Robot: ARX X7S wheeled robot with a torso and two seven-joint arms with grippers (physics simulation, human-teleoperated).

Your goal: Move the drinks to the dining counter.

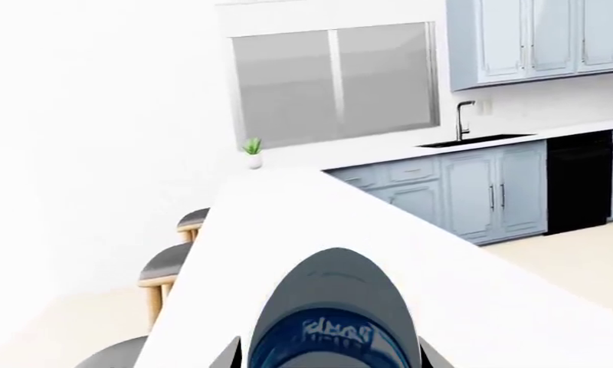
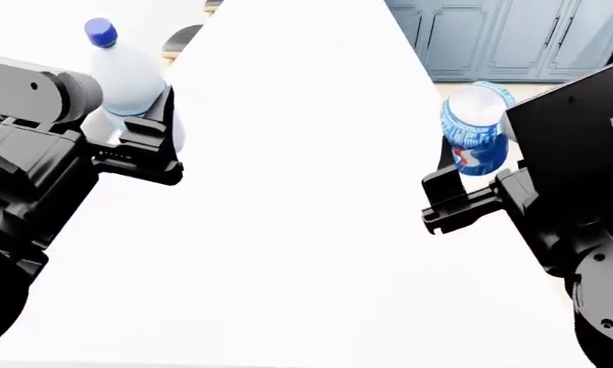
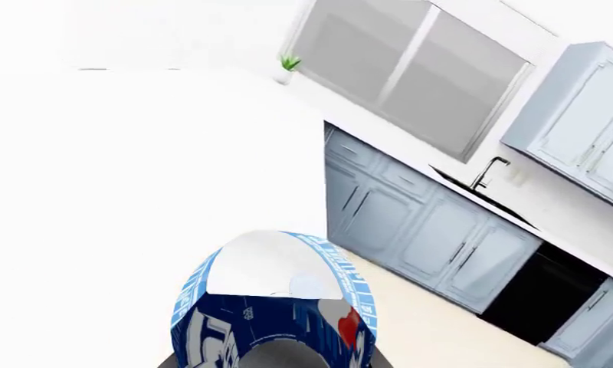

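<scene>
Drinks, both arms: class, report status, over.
Left gripper shut on water bottle. Right gripper shut on soda can. Both above dining counter; nothing in the way.

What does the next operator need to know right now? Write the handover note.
Left gripper: jaws shut on the water bottle, held over the left edge of the dining counter.
Right gripper: jaws shut on the soda can, held at the counter's right edge.
Done: both drinks picked up and brought to the counter.
Left: neither appears set down yet. Lower each onto the bare white top, open the jaws, pull the arms back.
</scene>
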